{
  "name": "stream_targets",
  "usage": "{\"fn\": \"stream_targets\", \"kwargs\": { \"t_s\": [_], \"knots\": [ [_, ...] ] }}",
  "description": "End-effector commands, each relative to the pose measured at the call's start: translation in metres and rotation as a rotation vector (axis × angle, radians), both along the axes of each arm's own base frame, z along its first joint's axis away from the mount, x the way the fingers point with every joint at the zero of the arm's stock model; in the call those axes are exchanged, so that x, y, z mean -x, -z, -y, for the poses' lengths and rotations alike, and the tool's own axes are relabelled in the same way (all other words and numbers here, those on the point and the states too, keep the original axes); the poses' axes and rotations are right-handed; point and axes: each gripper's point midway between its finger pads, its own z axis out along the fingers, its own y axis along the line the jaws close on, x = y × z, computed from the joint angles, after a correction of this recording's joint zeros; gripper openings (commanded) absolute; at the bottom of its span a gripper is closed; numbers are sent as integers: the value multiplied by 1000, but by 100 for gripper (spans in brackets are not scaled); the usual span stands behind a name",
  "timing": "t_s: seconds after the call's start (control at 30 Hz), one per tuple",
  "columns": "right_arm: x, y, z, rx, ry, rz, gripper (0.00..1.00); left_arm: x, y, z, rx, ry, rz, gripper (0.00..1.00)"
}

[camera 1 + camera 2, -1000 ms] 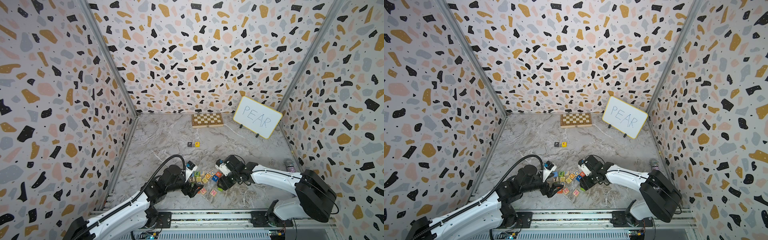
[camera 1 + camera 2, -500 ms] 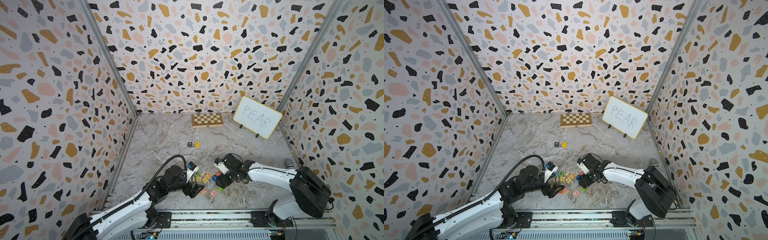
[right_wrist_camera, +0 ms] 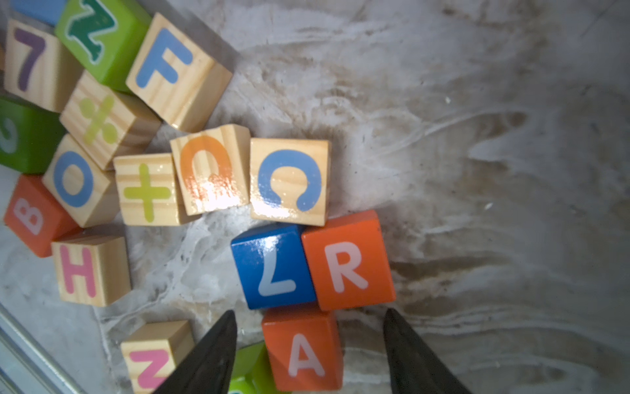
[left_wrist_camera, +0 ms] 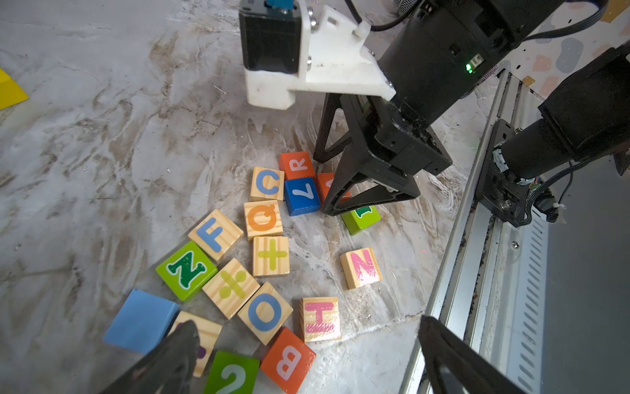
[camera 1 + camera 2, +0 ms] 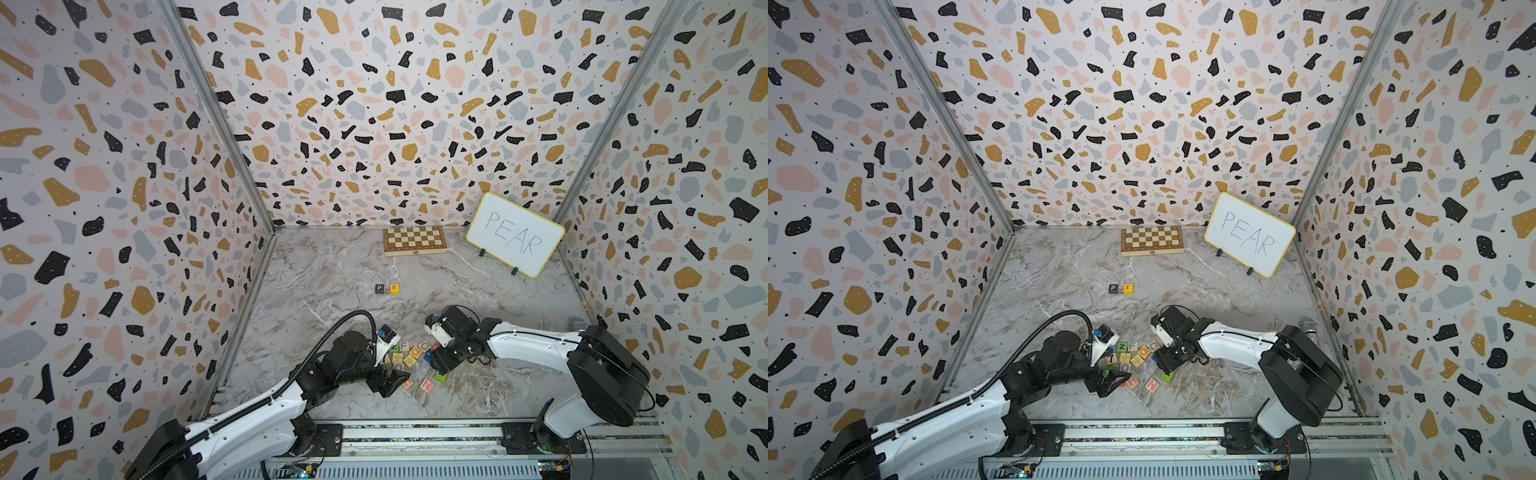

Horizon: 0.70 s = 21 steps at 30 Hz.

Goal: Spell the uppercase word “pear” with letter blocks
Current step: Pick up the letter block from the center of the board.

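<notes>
While right hand point(image 3: 308, 312) gapes, A block point(image 3: 303, 354) sits between.

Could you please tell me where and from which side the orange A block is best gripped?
Probably from straight above, on the A block's two opposite side faces flanking the letter. It lies flat, letter up; the L block and R block sit against a third face, blocking it. The right gripper straddles those sides, though a green block crowds one.
</notes>
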Motion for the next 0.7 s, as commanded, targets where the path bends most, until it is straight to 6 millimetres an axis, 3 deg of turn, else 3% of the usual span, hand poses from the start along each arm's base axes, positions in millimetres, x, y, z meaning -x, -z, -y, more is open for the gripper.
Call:
{"fn": "stream_targets", "kwargs": {
  "t_s": [0.0,0.27,0.47,0.67],
  "knots": [
    [-4,-3,2,36,16,5,65,-4,-15,7,31,19,58,99],
    [-8,-3,14,97,49,26,53,-5,-19,6,31,21,76,99],
    [-10,-5,15,105,63,33,60,-3,-19,7,18,38,77,99],
    [-5,-9,12,84,71,5,61,-2,-21,4,15,41,85,99]
  ]
}}
